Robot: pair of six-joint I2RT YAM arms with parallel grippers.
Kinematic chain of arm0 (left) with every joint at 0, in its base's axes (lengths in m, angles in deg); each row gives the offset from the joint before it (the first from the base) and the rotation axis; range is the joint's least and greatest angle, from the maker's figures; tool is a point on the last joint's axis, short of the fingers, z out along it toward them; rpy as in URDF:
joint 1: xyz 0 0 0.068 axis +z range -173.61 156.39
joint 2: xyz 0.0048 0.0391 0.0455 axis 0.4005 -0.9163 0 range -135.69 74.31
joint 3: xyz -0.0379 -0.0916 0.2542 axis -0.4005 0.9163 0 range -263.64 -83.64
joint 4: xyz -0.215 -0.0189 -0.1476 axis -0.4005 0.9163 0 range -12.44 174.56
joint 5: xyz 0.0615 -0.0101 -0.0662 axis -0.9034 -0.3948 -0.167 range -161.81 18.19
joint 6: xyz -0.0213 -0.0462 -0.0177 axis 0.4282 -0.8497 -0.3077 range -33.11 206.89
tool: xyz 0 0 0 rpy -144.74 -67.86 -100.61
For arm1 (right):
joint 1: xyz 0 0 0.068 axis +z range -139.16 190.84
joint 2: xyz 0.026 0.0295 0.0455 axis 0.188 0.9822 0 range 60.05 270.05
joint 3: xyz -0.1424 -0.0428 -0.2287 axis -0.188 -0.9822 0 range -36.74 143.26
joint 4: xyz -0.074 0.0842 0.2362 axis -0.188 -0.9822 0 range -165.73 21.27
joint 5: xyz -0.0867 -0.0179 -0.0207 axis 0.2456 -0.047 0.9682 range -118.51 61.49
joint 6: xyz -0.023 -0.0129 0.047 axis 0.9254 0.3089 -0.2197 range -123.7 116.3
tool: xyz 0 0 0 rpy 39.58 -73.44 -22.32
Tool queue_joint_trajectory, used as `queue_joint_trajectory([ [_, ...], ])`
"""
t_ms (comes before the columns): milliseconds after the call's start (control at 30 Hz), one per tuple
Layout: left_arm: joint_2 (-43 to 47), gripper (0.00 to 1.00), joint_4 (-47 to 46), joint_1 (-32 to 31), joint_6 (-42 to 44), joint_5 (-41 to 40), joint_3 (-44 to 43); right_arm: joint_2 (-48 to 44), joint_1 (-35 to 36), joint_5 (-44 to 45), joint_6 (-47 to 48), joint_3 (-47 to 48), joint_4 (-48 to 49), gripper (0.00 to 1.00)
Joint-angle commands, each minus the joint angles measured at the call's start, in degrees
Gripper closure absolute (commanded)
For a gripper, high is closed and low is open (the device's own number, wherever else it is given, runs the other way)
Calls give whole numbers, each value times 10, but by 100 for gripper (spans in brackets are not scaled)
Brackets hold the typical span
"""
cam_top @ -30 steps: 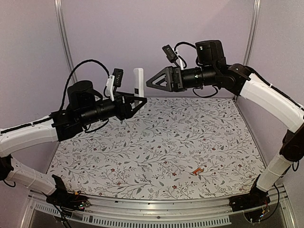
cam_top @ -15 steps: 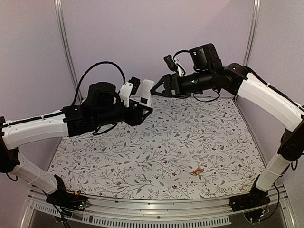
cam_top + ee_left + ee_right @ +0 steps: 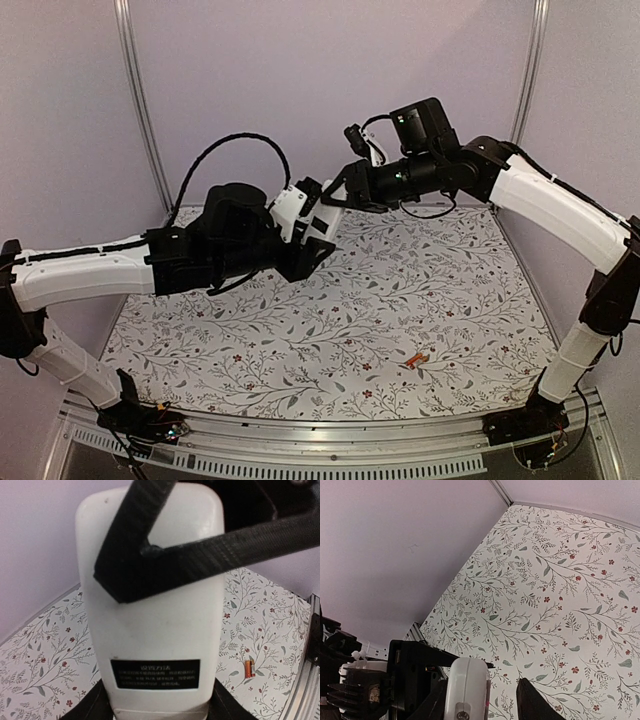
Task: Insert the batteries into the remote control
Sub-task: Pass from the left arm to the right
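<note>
Remote control [image 3: 155, 630]: aloft above the far half of the mat [image 3: 450, 290]; probably light, stiff, smooth plastic that slips; best pinched across its narrow sides
Left gripper [image 3: 318, 236]: clamped on its lower end
Right gripper [image 3: 341, 194]: fingers [image 3: 200, 555] apart, astride its top
Battery [image 3: 418, 359]: on the mat, well apart

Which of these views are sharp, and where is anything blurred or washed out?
Top external: even light, sharp, the battery tiny but distinct. Left wrist: the remote control fills the frame, slightly soft, its label print unreadable; the right fingers crossing it are blurred. Right wrist: the floral mat is sharp, the remote control's end soft.
</note>
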Motion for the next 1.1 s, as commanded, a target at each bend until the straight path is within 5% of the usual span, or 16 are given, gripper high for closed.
queue_joint_trajectory([
  [0,2,56,-7,-19,57,-19,1,5,-4,-26,-16,-15,8,58],
  [567,4,55,30,-29,189,-79,4,-7,-18,-91,-23,-46,-20,89],
  [667,2,43,41,-29,189,-90,0,-11,-23,-107,-25,-55,-9,98],
  [833,21,1,65,-22,146,-81,-8,-49,-53,-128,-44,-119,72,100],
  [1067,98,1,11,36,4,86,63,-125,-97,-145,-81,-247,238,100],
])
